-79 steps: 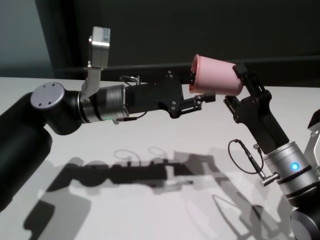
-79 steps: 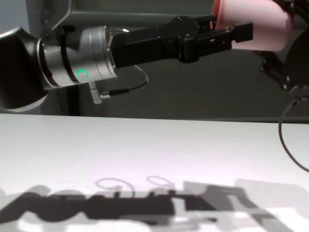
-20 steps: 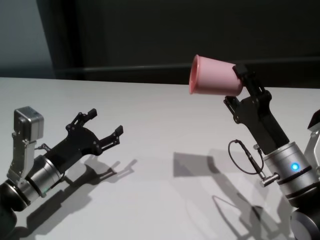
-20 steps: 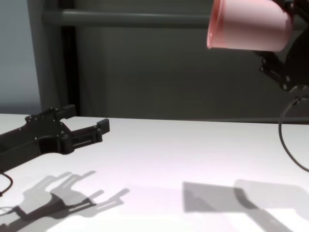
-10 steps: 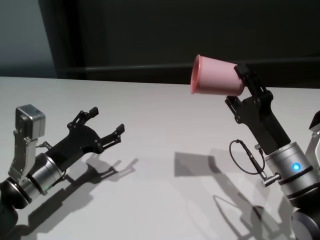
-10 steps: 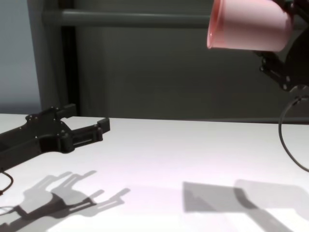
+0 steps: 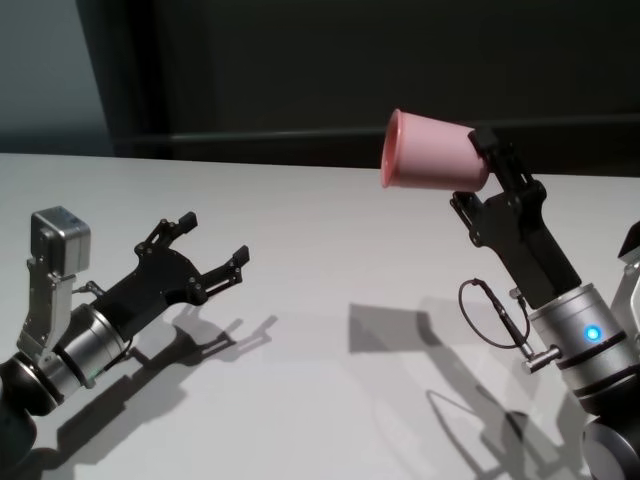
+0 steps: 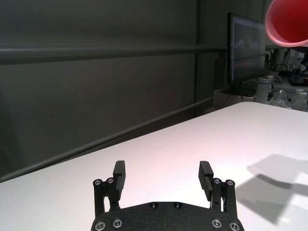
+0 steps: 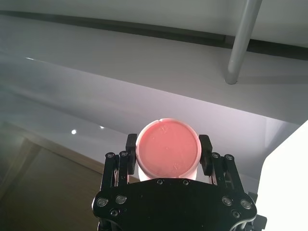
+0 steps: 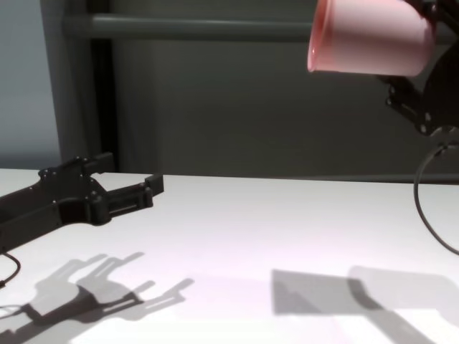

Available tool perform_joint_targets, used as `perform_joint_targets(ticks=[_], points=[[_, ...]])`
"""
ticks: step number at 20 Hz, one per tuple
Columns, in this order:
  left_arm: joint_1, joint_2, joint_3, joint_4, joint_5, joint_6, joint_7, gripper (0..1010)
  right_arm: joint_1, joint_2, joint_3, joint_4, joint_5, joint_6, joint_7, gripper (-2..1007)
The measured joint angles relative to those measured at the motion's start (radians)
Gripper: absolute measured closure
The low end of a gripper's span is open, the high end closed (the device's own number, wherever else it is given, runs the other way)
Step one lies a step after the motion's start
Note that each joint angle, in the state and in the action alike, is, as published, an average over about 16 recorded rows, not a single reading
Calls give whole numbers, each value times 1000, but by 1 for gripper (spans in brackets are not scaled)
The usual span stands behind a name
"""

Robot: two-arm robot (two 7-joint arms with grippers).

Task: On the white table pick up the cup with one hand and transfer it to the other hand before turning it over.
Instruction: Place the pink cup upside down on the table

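— Pink cup [image 7: 432, 153]: where is it?
— High above the worktop [image 7: 330, 260], lying sideways, base clamped in the right hand [image 7: 482, 172], mouth facing the robot's left.
— And the left hand [image 7: 213, 245]?
— Low, well apart, fingers spread wide, empty.

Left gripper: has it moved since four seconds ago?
Yes. The left gripper has pulled back from the cup and dropped low over the white table, open and empty.
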Motion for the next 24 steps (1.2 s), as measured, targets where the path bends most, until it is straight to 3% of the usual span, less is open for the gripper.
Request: perform_joint_targets(ticks=[14,19,24], points=[[-2,0,1,2,-2,-1,-1,9,6,10,-16,-7,-6,-20,-14,268],[-3,0,2,2,-2,-1,-1,9,13,28,-27,-29,-26,-51,-43,268],[-3,0,2,2,-3,-1,-1,9,14,59,-31,-71,-63,-93,-96,268]])
